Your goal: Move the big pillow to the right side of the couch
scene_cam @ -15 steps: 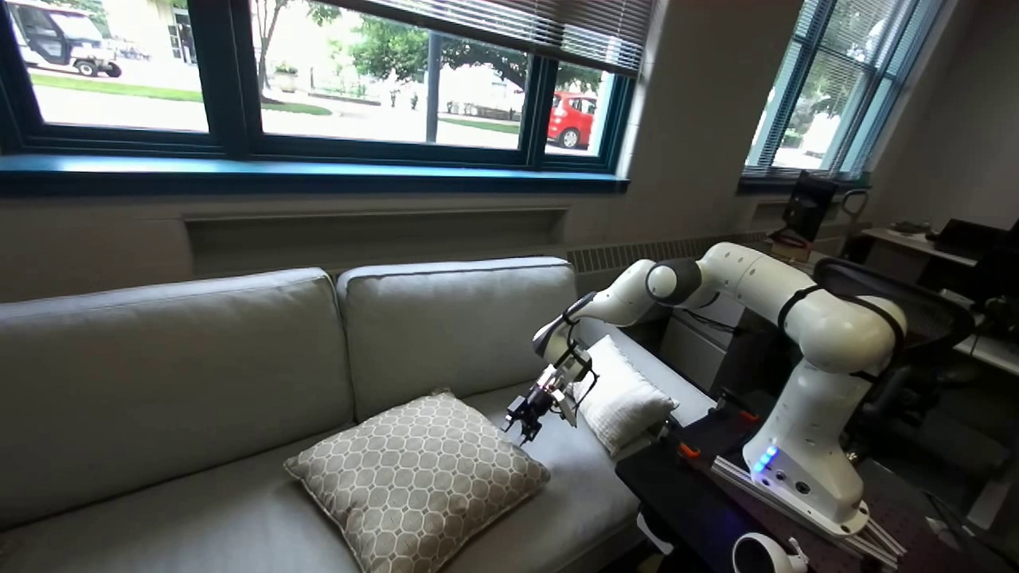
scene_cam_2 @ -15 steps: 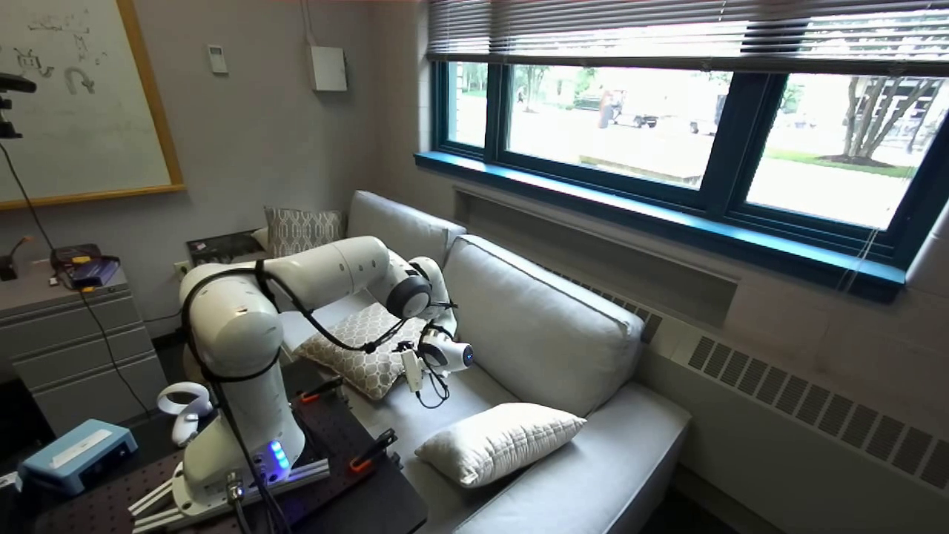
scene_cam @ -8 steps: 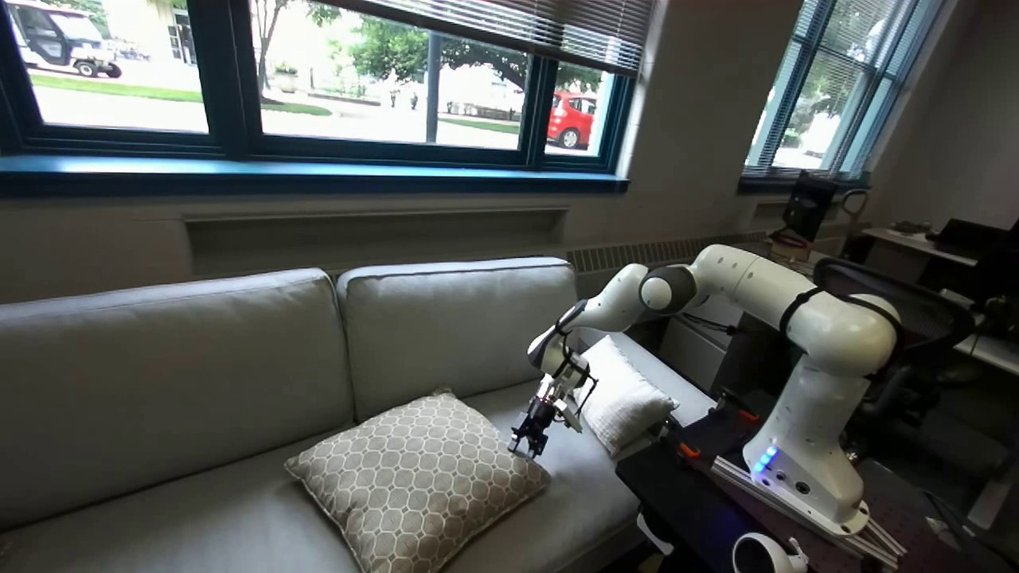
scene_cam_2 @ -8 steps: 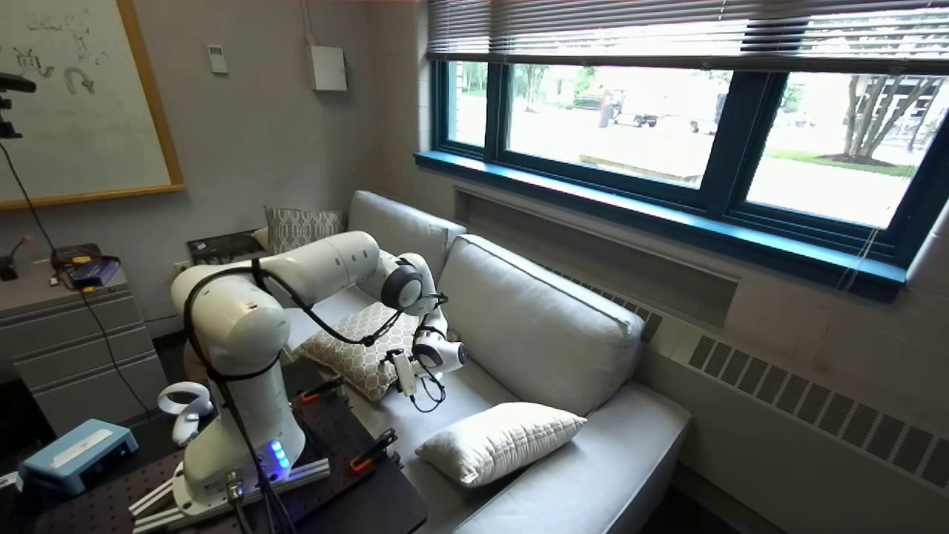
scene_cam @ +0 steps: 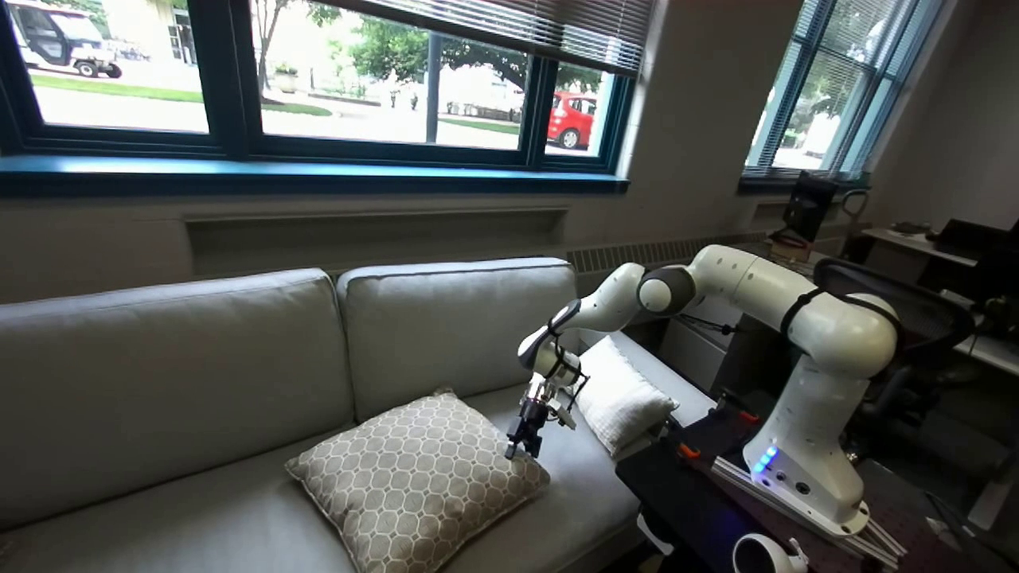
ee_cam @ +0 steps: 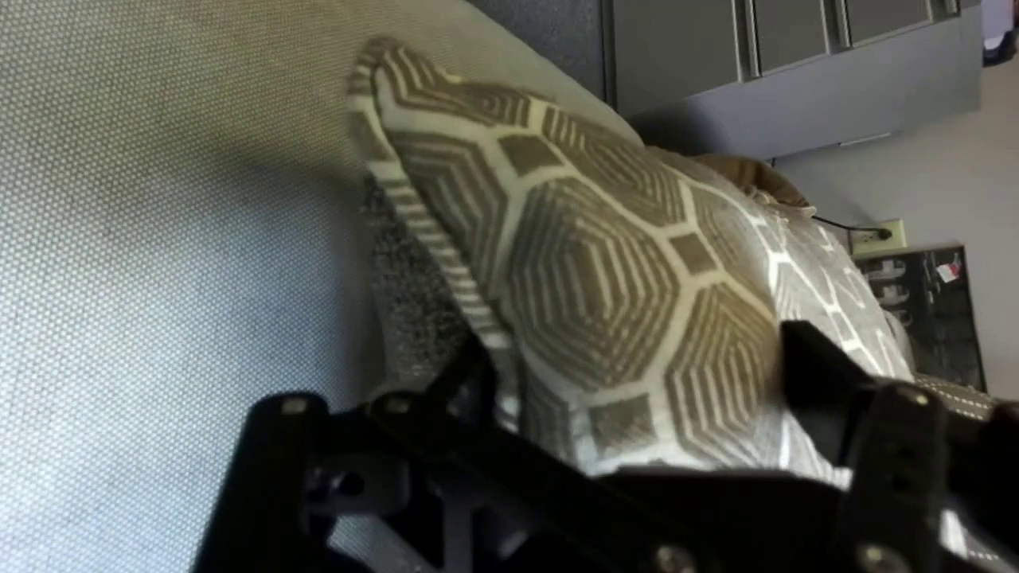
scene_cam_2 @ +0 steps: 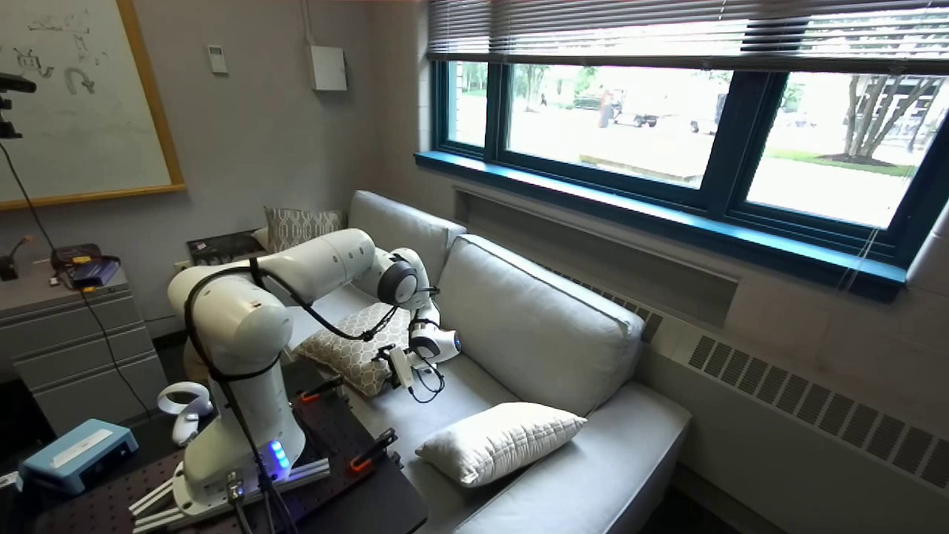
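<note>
The big pillow (scene_cam: 422, 477), beige with a pale lattice pattern, lies flat on the seat of the light grey couch (scene_cam: 454, 326). In an exterior view, the arm partly hides the pillow (scene_cam_2: 348, 348) on the couch (scene_cam_2: 541, 326). My gripper (scene_cam: 522, 452) points down at the pillow's edge nearest the white pillow; it also shows in an exterior view (scene_cam_2: 382, 356). In the wrist view my black fingers (ee_cam: 645, 378) are spread apart, one on each side of the pillow's edge (ee_cam: 589, 278). Whether both fingers touch the cloth I cannot tell. The couch seat (ee_cam: 159, 263) fills the left.
The smaller white pillow (scene_cam: 621, 398) leans by the couch's armrest, behind the gripper; it also shows in an exterior view (scene_cam_2: 500, 443). The dark robot table with orange clamps (scene_cam_2: 371, 452) stands against the couch's front. Another patterned pillow (scene_cam_2: 302, 228) sits at the couch's far end.
My gripper has moved lower and turned to point more straight down, reaching the big pillow's edge. The arm has shifted slightly toward the pillow. The pillows have not visibly moved.
</note>
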Robot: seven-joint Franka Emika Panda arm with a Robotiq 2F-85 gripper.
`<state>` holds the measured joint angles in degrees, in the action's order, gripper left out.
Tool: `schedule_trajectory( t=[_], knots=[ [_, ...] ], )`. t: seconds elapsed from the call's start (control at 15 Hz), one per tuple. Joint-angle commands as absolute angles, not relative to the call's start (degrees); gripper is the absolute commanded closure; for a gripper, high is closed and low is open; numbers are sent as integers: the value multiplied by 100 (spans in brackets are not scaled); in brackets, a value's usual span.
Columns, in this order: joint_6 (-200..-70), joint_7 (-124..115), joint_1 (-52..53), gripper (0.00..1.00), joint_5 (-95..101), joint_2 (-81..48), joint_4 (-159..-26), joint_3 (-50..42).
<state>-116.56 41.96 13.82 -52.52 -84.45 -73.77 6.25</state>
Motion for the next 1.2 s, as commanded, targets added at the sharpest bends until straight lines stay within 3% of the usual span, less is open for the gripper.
schedule_trajectory(
  t=[0.0,0.13,0.27,0.33,0.4,0.53,1.13],
  knots=[
    [-11367,3973,1714,41,-5225,-8445,-7220,451],
    [-11638,3638,1403,55,-4589,-8441,-7195,861],
    [-11660,3280,1442,70,-4204,-8439,-7036,902],
    [-11381,3214,1836,76,-4542,-8435,-6874,461],
    [-11677,2881,1533,84,-3870,-8431,-6873,891],
    [-11740,2350,1605,98,-3375,-8427,-6673,894],
    [-13212,1710,2158,97,-3603,-6482,-8796,220]
  ],
)
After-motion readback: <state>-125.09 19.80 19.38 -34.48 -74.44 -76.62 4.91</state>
